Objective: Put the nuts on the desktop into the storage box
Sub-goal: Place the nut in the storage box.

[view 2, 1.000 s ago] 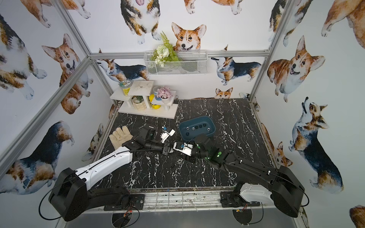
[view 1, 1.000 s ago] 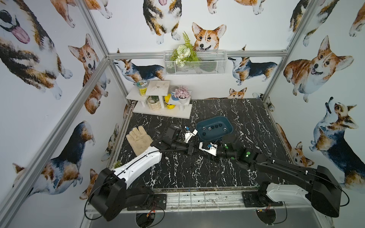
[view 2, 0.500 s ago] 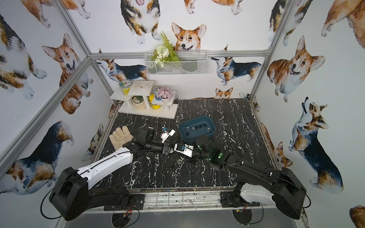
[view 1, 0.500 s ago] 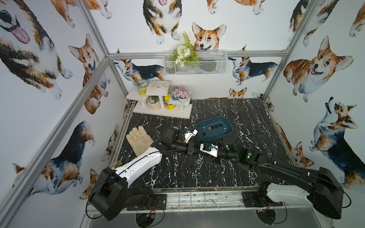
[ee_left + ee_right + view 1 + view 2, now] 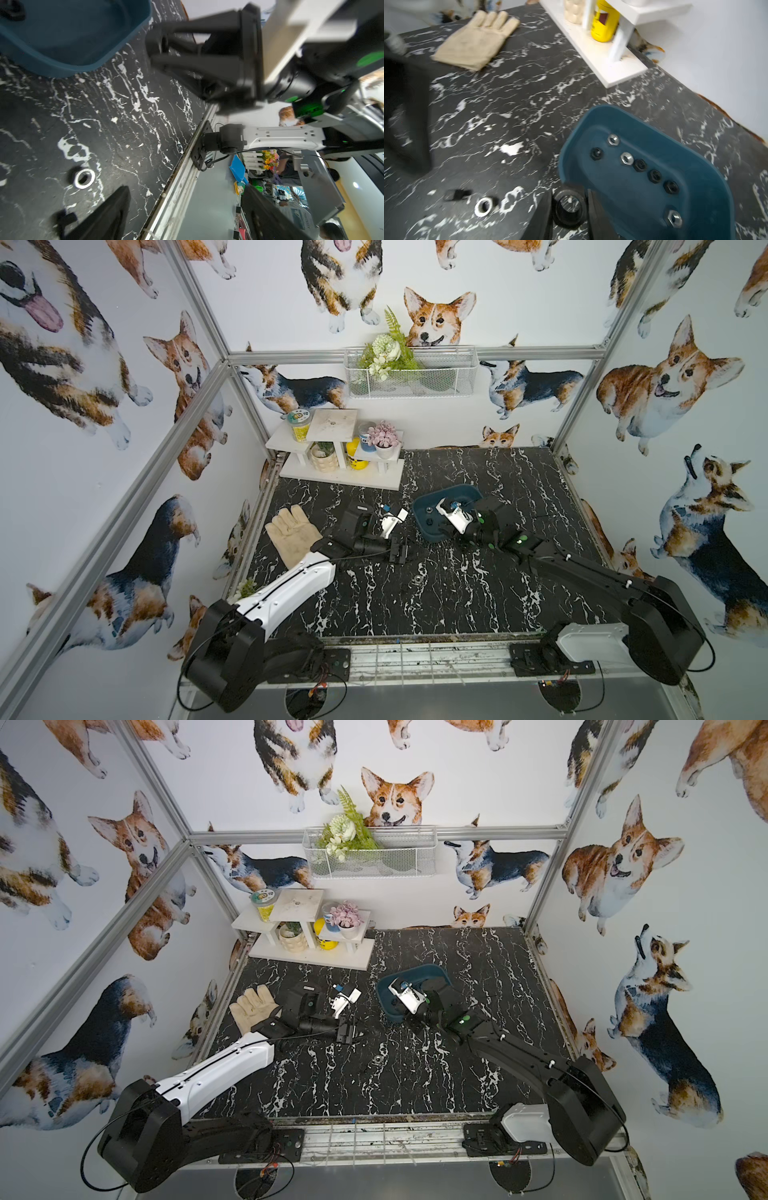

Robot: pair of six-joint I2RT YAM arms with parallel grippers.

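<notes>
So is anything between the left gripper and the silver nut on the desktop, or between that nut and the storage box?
Only a small black piece, between the left gripper and the nut. The silver nut lies beside the open left gripper, with bare desktop from it to the storage box. The right gripper, shut on a dark nut, hangs at the box's near corner, off that line.

The right tool (image 5: 568, 193) is pinching a black nut (image 5: 569, 207) between its fingers, right at the rim of the blue box (image 5: 708, 207). Seven nuts (image 5: 627, 158) are lying inside the box, three silver and four black, most of them in a loose row. One silver nut (image 5: 484, 206) is lying on the black marbled table (image 5: 519, 104), near the tool and apart from the box. A pale glove (image 5: 477, 39) is lying flat farther off. A yellow jar (image 5: 604, 20) is standing on the white shelf (image 5: 604, 64).
</notes>
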